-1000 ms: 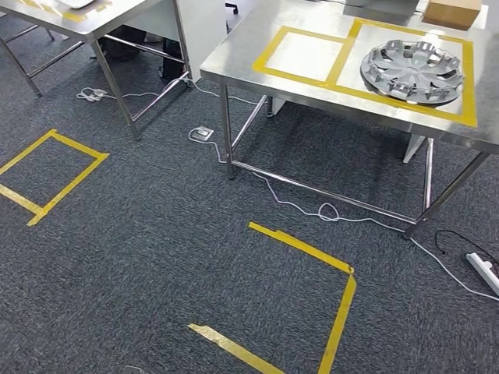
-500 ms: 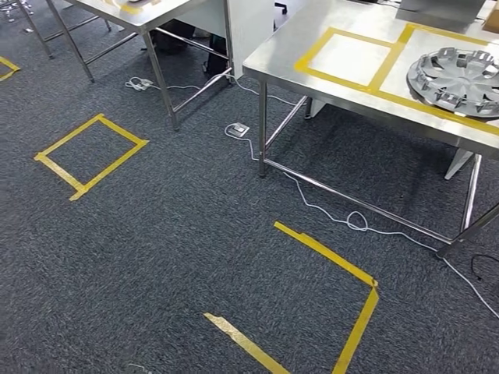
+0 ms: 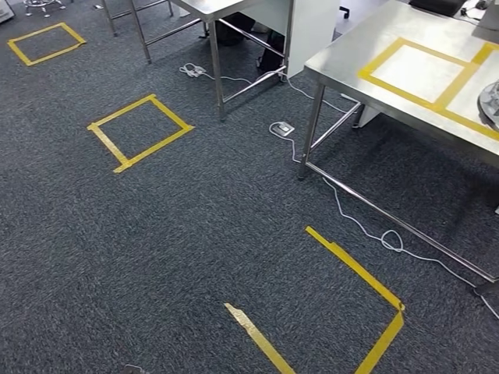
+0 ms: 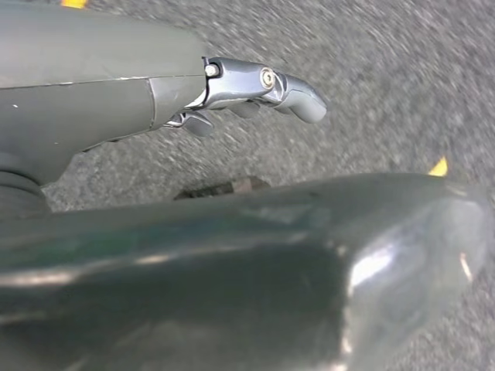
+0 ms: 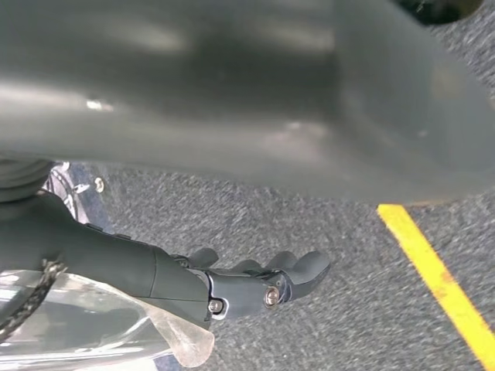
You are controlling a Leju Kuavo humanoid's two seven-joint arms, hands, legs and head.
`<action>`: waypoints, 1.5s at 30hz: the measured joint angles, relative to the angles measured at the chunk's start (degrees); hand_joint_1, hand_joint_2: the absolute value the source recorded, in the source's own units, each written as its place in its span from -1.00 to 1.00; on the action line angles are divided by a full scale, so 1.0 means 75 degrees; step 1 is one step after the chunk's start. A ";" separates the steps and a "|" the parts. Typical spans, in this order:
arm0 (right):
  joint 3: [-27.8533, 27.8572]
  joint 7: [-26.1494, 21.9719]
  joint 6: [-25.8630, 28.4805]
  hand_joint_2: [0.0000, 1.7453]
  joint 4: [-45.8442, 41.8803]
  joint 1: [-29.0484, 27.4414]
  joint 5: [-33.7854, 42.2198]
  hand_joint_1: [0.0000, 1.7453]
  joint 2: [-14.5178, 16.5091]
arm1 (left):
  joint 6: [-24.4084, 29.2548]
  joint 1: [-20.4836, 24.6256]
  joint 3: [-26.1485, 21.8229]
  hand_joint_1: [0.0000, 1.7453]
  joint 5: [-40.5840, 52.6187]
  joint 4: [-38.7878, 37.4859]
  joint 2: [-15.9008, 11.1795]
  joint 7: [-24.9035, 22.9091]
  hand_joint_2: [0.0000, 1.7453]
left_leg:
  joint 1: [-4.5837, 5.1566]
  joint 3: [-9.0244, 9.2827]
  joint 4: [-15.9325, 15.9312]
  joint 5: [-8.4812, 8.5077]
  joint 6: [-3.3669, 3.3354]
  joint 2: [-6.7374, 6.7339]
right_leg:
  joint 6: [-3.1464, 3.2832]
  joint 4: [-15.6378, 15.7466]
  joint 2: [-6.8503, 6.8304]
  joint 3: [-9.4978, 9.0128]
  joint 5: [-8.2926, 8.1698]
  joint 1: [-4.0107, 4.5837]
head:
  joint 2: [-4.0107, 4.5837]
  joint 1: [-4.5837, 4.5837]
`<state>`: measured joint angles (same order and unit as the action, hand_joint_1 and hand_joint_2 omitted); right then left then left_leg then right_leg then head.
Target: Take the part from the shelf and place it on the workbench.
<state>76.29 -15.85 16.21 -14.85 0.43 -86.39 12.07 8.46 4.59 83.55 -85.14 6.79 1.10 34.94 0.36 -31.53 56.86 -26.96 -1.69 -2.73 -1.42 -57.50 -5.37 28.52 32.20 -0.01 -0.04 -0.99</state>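
Note:
A steel workbench (image 3: 353,66) stands at the upper right of the head view, with yellow tape rectangles (image 3: 419,72) marked on its top. The rim of a silver wheel cover (image 3: 492,103) shows at the frame's right edge, lying on that bench. My left hand (image 4: 257,86) hangs over the grey carpet, fingers stretched out and apart, holding nothing. In its own wrist view, my right hand (image 5: 250,284) also hangs above the carpet with fingers extended and nothing in them.
A second steel table (image 3: 219,9) stands at the back. Yellow tape squares (image 3: 140,131) mark the carpet at left, and an open tape outline (image 3: 359,269) lies near me. A white cable (image 3: 359,226) and floor socket (image 3: 284,128) lie under the workbench.
The camera has turned left, so the whole scene has slid to the right. The wheel cover has gone from full view to the frame's right edge, and more floor squares show at left.

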 joint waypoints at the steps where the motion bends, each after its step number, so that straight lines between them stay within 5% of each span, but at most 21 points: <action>1: -0.0001 -0.0005 0.0001 -1.00 0.0009 0.0001 -0.0007 -1.00 -0.0001 | -0.0002 0.0012 -0.0001 -1.00 -0.0004 -0.0001 -0.0002 0.0001 -1.00 | -0.0009 -0.0034 -0.0023 0.0045 -0.0064 0.0085 | -0.0028 -0.0339 0.0238 0.0142 0.0262 -0.0016 | 0.0000 0.0006; 3: -0.0003 -0.0011 0.0001 -1.00 0.0021 -0.0020 -0.0015 -1.00 -0.0001 | -0.0011 0.0046 -0.0002 -1.00 -0.0011 -0.0001 0.0003 0.0005 -1.00 | 0.0011 -0.0128 -0.0023 0.0116 -0.0141 0.0270 | -0.0030 -0.1353 0.0612 0.0547 0.0840 -0.0025 | 0.0000 0.0020; 5: -0.0004 -0.0009 0.0001 -1.00 0.0025 -0.0036 -0.0019 -1.00 -0.0001 | -0.0017 0.0049 -0.0002 -1.00 -0.0014 -0.0001 0.0009 0.0007 -1.00 | 0.0036 -0.0216 -0.0018 0.0191 -0.0152 0.0475 | -0.0012 -0.1986 0.0699 0.0778 0.1019 -0.0023 | 0.0000 0.0020; 7: -0.0004 -0.0010 0.0001 -1.00 0.0027 -0.0034 -0.0023 -1.00 -0.0001 | -0.0017 0.0031 -0.0002 -1.00 -0.0022 -0.0001 0.0008 0.0007 -1.00 | 0.0045 -0.0285 -0.0012 0.0269 -0.0116 0.0687 | 0.0019 -0.1485 0.0762 0.0477 0.0630 -0.0026 | 0.0000 0.0017; 9: -0.0006 -0.0012 0.0004 -1.00 0.0028 -0.0025 -0.0035 -1.00 -0.0001 | -0.0017 0.0035 -0.0002 -1.00 -0.0036 -0.0001 0.0010 0.0009 -1.00 | 0.0053 -0.0350 0.0001 0.0347 -0.0058 0.0887 | 0.0058 -0.0374 0.1109 -0.0153 0.0173 -0.0050 | 0.0000 0.0019; 12: -0.0012 -0.0015 0.0009 -1.00 0.0032 -0.0023 -0.0055 -1.00 -0.0002 | -0.0019 0.0050 -0.0002 -1.00 -0.0054 -0.0001 0.0008 0.0018 -1.00 | 0.0069 -0.0460 0.0026 0.0503 0.0065 0.1153 | 0.0068 0.0278 0.1412 -0.0462 0.0017 -0.0070 | 0.0000 0.0010; 14: -0.0019 -0.0021 0.0012 -1.00 0.0039 -0.0018 -0.0063 -1.00 -0.0002 | -0.0019 0.0023 -0.0002 -1.00 -0.0062 -0.0007 -0.0005 0.0020 -1.00 | 0.0054 -0.0535 0.0063 0.0520 0.0145 0.1198 | 0.0134 0.0297 0.1195 -0.0354 -0.0047 -0.0077 | 0.0000 0.0018; 16: -0.0028 -0.0031 0.0015 -1.00 0.0044 -0.0021 -0.0069 -1.00 -0.0002 | -0.0018 0.0004 -0.0002 -1.00 -0.0066 -0.0012 -0.0012 0.0020 -1.00 | 0.0034 -0.0698 0.0465 0.0088 0.0219 0.0887 | 0.0251 0.0320 0.0941 -0.0268 -0.0145 -0.0086 | 0.0000 -0.0021; 19: -0.0034 -0.0035 0.0015 -1.00 0.0045 -0.0065 -0.0071 -1.00 -0.0004 | -0.0018 0.0031 -0.0001 -1.00 -0.0066 -0.0013 -0.0001 0.0021 -1.00 | -0.0037 -0.1047 0.1850 -0.0861 0.0348 0.0482 | 0.0300 0.0318 0.0536 -0.0119 -0.0228 -0.0056 | 0.0000 -0.0068; 21: -0.0038 -0.0035 0.0015 -1.00 0.0046 -0.0063 -0.0079 -1.00 -0.0006 | -0.0017 0.0012 0.0001 -1.00 -0.0066 -0.0013 0.0006 0.0025 -1.00 | -0.0091 -0.0937 0.2184 -0.0845 0.0402 0.0424 | 0.0275 0.0311 0.0286 -0.0033 -0.0267 -0.0047 | 0.0000 -0.0067; 25: -0.0057 -0.0036 0.0016 -1.00 0.0066 -0.0041 -0.0111 -1.00 -0.0007 | 0.0001 0.0002 0.0007 -1.00 -0.0066 -0.0013 0.0000 0.0042 -1.00 | -0.0060 0.0414 0.0293 -0.0289 0.0333 -0.0031 | 0.0192 0.0290 -0.0108 -0.0046 -0.0322 -0.0030 | 0.0000 -0.0067; 28: -0.0069 -0.0038 0.0018 -1.00 0.0086 -0.0001 -0.0119 -1.00 -0.0007 | 0.0003 -0.0006 0.0012 -1.00 -0.0066 -0.0013 -0.0012 0.0051 -1.00 | 0.0033 0.0603 -0.0197 -0.0300 0.0187 -0.0136 | 0.0076 0.0280 -0.0330 -0.0081 -0.0376 -0.0026 | 0.0000 -0.0063; 29: -0.0074 -0.0038 0.0018 -1.00 0.0090 0.0023 -0.0120 -1.00 -0.0007 | 0.0003 -0.0022 0.0014 -1.00 -0.0066 -0.0013 -0.0011 0.0052 -1.00 | 0.0026 0.0580 -0.0226 -0.0270 0.0133 -0.0070 | 0.0035 0.0263 -0.0310 -0.0057 -0.0352 -0.0039 | 0.0000 -0.0065; 31: -0.0090 -0.0043 0.0020 -1.00 0.0094 0.0052 -0.0124 -1.00 -0.0007 | 0.0004 -0.0020 0.0016 -1.00 -0.0067 -0.0015 -0.0010 0.0057 -1.00 | -0.0007 0.0538 -0.0280 -0.0196 0.0012 0.0067 | -0.0032 -0.0069 0.0068 0.0129 -0.0103 -0.0067 | 0.0000 -0.0035; 33: -0.0103 -0.0047 0.0020 -1.00 0.0096 0.0028 -0.0131 -1.00 -0.0010 | 0.0006 0.0019 0.0017 -1.00 -0.0068 -0.0016 -0.0009 0.0061 -1.00 | -0.0011 0.0468 -0.0284 -0.0139 -0.0073 0.0235 | -0.0068 -0.1059 0.0548 0.0608 0.0395 -0.0088 | 0.0000 -0.0001; 35: -0.0106 -0.0046 0.0018 -1.00 0.0098 -0.0013 -0.0141 -1.00 -0.0017 | 0.0008 0.0024 0.0020 -1.00 -0.0067 -0.0016 -0.0005 0.0062 -1.00 | 0.0007 0.0411 -0.0264 -0.0106 -0.0103 0.0439 | -0.0088 -0.1981 0.0691 0.1056 0.0668 -0.0091 | 0.0000 0.0004; 36: -0.0108 -0.0045 0.0019 -1.00 0.0098 -0.0026 -0.0146 -1.00 -0.0021 | 0.0008 0.0012 0.0021 -1.00 -0.0067 -0.0015 -0.0003 0.0062 -1.00 | 0.0013 0.0400 -0.0248 -0.0099 -0.0105 0.0546 | -0.0090 -0.2055 0.0708 0.1104 0.0583 -0.0090 | 0.0000 0.0005; 38: -0.0113 -0.0044 0.0020 -1.00 0.0098 -0.0034 -0.0158 -1.00 -0.0026 | 0.0016 -0.0001 0.0024 -1.00 -0.0066 -0.0015 0.0001 0.0062 -1.00 | 0.0010 0.0394 -0.0195 -0.0106 -0.0086 0.0757 | -0.0077 -0.1321 0.0800 0.0775 0.0044 -0.0099 | 0.0000 0.0006; 40: -0.0118 -0.0044 0.0022 -1.00 0.0098 -0.0033 -0.0174 -1.00 -0.0036 | 0.0028 0.0019 0.0026 -1.00 -0.0068 -0.0015 0.0007 0.0060 -1.00 | 0.0020 0.0343 -0.0095 -0.0138 -0.0030 0.0955 | -0.0048 -0.0324 0.1146 0.0316 -0.0330 -0.0132 | 0.0000 0.0004; 42: -0.0122 -0.0041 0.0023 -1.00 0.0098 -0.0028 -0.0186 -1.00 -0.0045 | 0.0034 0.0035 0.0028 -1.00 -0.0069 -0.0015 0.0009 0.0059 -1.00 | 0.0012 0.0221 -0.0012 -0.0130 0.0067 0.1122 | -0.0006 0.0076 0.1340 0.0115 -0.0335 -0.0145 | 0.0000 0.0002; 45: -0.0128 -0.0036 0.0026 -1.00 0.0102 -0.0023 -0.0193 -1.00 -0.0047 | 0.0044 0.0000 0.0030 -1.00 -0.0069 -0.0020 -0.0007 0.0052 -1.00 | -0.0010 0.0075 0.0086 -0.0145 0.0196 0.1205 | 0.0094 0.0132 0.1087 0.0091 -0.0357 -0.0164 | 0.0000 -0.0009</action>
<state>75.33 -16.12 16.40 -14.09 0.26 -87.84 11.72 8.79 4.59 83.78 -85.66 6.63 1.05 35.33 0.29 -30.96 57.51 -28.05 -0.22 6.30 -0.72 -56.52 2.79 29.20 29.52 -1.24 -0.04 -1.06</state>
